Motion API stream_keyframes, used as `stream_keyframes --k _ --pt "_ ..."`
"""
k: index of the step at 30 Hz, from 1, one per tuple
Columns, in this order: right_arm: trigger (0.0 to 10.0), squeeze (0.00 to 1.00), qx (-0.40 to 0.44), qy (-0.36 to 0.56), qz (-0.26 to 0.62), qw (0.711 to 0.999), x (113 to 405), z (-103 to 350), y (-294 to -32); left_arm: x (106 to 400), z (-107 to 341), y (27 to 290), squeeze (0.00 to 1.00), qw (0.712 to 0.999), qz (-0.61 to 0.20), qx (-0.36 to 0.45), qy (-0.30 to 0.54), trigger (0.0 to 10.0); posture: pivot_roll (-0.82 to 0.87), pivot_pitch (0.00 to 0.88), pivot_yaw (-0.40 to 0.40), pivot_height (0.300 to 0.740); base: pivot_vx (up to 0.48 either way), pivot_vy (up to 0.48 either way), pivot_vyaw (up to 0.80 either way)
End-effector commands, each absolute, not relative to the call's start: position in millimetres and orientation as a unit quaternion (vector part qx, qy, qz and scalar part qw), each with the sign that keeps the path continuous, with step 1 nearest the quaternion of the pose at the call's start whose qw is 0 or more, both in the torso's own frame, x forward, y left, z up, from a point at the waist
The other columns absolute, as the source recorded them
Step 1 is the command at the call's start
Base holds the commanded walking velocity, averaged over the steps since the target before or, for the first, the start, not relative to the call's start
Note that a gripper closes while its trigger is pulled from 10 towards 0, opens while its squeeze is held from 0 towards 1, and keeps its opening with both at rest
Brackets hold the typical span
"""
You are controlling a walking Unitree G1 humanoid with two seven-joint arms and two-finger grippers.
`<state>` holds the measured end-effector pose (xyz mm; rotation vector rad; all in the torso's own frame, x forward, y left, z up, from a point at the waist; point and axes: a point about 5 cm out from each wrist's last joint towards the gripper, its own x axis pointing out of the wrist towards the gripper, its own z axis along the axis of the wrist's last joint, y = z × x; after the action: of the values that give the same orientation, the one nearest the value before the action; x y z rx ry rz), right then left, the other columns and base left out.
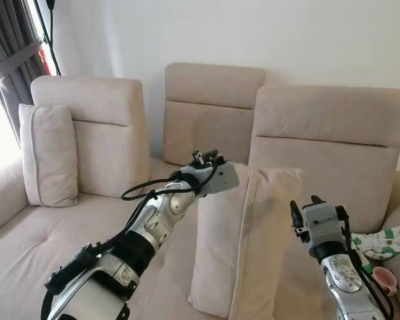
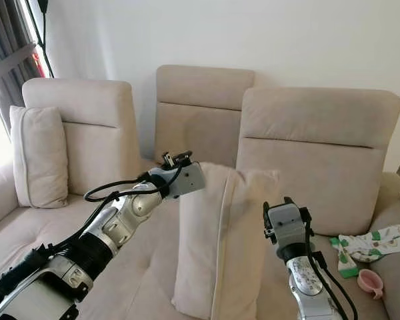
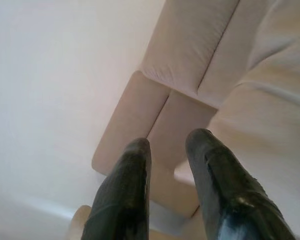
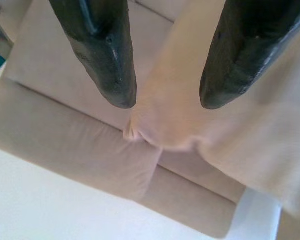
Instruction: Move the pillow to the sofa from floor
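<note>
Two grippers in frame, both raised over the sofa seat. Right gripper [image 4: 165, 100]: fingers spread apart, a corner of the pillow showing in the gap between the tips, not pinched. Left gripper [image 3: 167, 145]: fingers parted by a narrow gap, nothing between them, pointing toward the sofa back and the wall.

Pillows counted: two. Nearest, one beige pillow [image 1: 243, 247] standing upright on edge on the sofa [image 1: 27, 247] seat, between the two arms, its top edge about level with the left wrist. It stands in front of the right-hand backrest section. The left arm [image 1: 140, 237] reaches up along its left face; the right arm [image 1: 333, 257] rises just beside its right face.

Right of the right arm, on the seat: one patterned white-and-green cloth [image 1: 383, 241] and one small pink object [image 1: 385, 280], near the seat's right end.

Open room: the wide seat cushion to the left of the upright pillow lies bare up to the far-left armrest.

Farther back: one second pillow [image 1: 48, 155], upright, leaning against the left backrest section at the left armrest. Backrest sections counted: three, the middle one set back in the corner. Behind them, a white wall [image 1: 253, 33]; one grey curtain [image 1: 10, 60] at the far left.
</note>
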<state>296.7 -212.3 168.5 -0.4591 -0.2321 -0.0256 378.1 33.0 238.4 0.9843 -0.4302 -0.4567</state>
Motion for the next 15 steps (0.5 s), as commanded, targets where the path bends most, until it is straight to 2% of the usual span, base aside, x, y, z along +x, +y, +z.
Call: stream_keyframes --k 1,2,4,5,6,7,9,11,12,14,15 --pt "10.0 0.0 -0.229 -0.129 0.001 0.965 296.5 173.4 -206.8 379.1 239.0 35.3 0.0 0.845 -0.21 0.448 -0.2 10.0 0.1 0.0 0.041 0.74 0.0 0.0 0.0" --pt "10.0 0.0 -0.229 -0.132 0.004 0.964 296.1 173.5 -205.4 379.1 238.1 35.6 0.0 0.851 -0.209 0.439 -0.198 10.0 0.1 0.0 0.041 0.74 0.0 0.0 0.0" --pt "10.0 0.0 -0.219 -0.148 0.024 0.964 292.1 174.7 -197.3 378.6 231.9 37.8 0.0 0.888 -0.21 0.369 -0.177 10.0 0.1 0.0 0.041 0.74 0.0 0.0 0.0" --pt "10.0 0.0 -0.219 -0.148 0.024 0.964 292.1 174.7 -197.3 378.6 231.9 37.8 0.0 0.888 -0.21 0.369 -0.177 10.0 0.1 0.0 0.041 0.74 0.0 0.0 0.0" --pt "10.0 0.0 -0.211 -0.164 0.032 0.963 288.1 176.1 -191.4 377.1 218.9 40.3 0.0 0.923 -0.22 0.284 -0.139 10.0 0.1 0.0 0.04 0.74 0.0 0.0 0.0" --pt "10.0 0.0 -0.211 -0.164 0.032 0.963 288.1 176.1 -191.4 377.1 218.9 40.3 0.0 0.923 -0.22 0.284 -0.139 10.0 0.1 0.0 0.04 0.74 0.0 0.0 0.0" --pt "10.0 0.0 -0.206 -0.18 0.033 0.961 284.0 177.3 -187.1 372.6 207.0 40.7 0.0 0.941 -0.237 0.212 -0.113 10.0 0.1 0.0 0.039 0.74 0.0 0.0 0.0" --pt "10.0 0.0 -0.205 -0.186 0.033 0.96 282.6 177.6 -185.5 370.6 203.6 40.5 0.0 0.945 -0.243 0.19 -0.107 10.0 0.1 0.0 0.039 0.74 0.0 0.0 0.0" --pt "10.0 0.0 -0.201 -0.192 0.034 0.96 279.9 176.9 -182.5 366.2 198.5 41.5 0.0 0.952 -0.249 0.146 -0.1 10.0 0.1 0.0 0.042 0.74 0.0 0.0 0.0" --pt "10.0 0.0 -0.201 -0.192 0.034 0.96 279.9 176.9 -182.5 366.2 198.5 41.5 0.0 0.952 -0.249 0.146 -0.1 10.0 0.1 0.0 0.042 0.74 0.0 0.0 0.0" --pt "10.0 0.0 -0.199 -0.195 0.035 0.96 278.2 176.4 -180.5 363.3 195.4 42.5 0.0 0.956 -0.252 0.116 -0.096 10.0 0.1 0.0 0.042 0.74 0.0 0.0 0.0"
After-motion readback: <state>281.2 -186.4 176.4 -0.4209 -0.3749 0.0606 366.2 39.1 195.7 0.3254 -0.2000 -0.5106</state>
